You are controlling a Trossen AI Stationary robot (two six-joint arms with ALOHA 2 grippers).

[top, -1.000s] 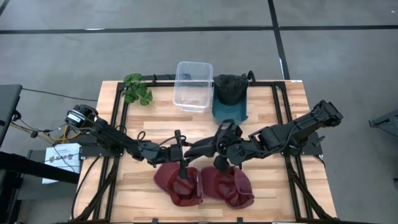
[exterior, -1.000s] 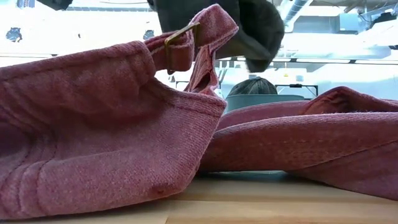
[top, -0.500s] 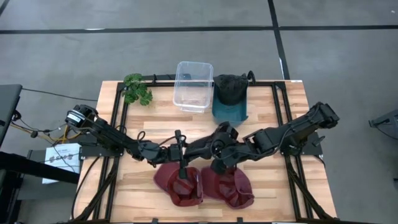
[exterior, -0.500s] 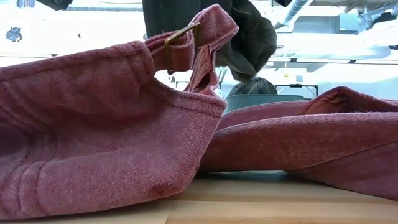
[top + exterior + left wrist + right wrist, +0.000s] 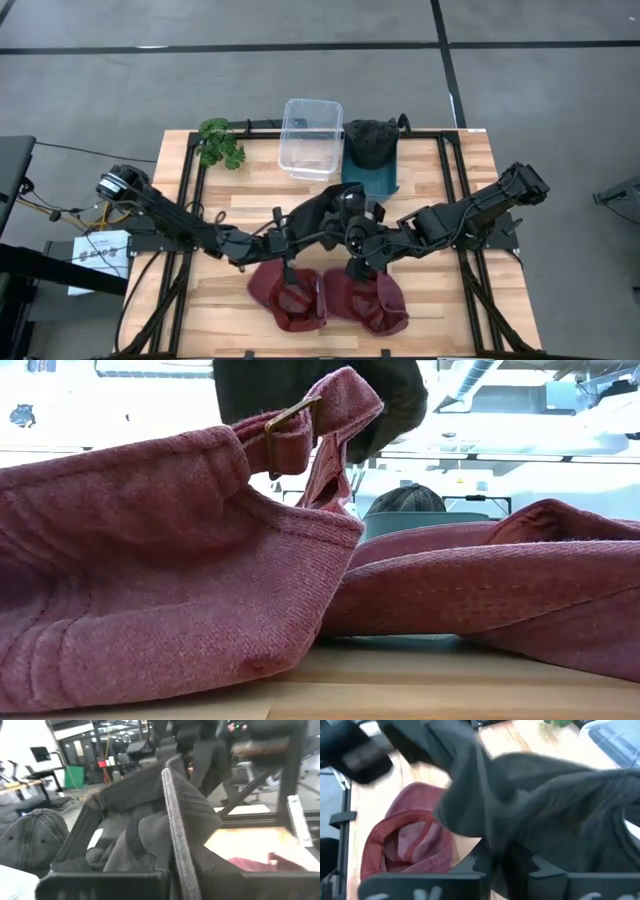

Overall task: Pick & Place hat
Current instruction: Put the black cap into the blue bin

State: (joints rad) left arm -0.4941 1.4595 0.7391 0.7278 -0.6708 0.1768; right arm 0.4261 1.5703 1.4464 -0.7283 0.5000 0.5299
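Observation:
A dark grey hat [image 5: 335,208] hangs in the air over the table's middle, stretched between my two grippers. My left gripper [image 5: 303,232] is shut on its left side and my right gripper [image 5: 352,238] on its right side. The low view shows the hat [image 5: 310,390] just above the red hats. Two red hats [image 5: 288,298] [image 5: 372,303] lie on the wood near the front edge. The left red hat's buckled strap [image 5: 290,420] sticks up. Another dark hat [image 5: 368,143] sits in a teal bin [image 5: 372,182] at the back. My left gripper pinches a stitched edge of the dark hat [image 5: 172,835] between its two fingers, coming in level from the table's left. The hat is lifted clear of the table. My right gripper holds bunched dark cloth [image 5: 490,837] that runs down between its fingers, coming from the table's right. I cannot tell which part of the hat this is. The hat hangs clear above the red hats.
A clear plastic box [image 5: 312,138] stands at the back middle, with a green plant [image 5: 220,143] left of it. Black frame rails [image 5: 445,190] run along the table's sides. Bare wood lies between the box and the arms.
The dark hat, bunched at my right gripper a second ago, has gone toward the table's left and a little toward the far edge. It is now spread out between both grippers. In the low view it has slid left above the red hat's strap. The red hats have stayed put.

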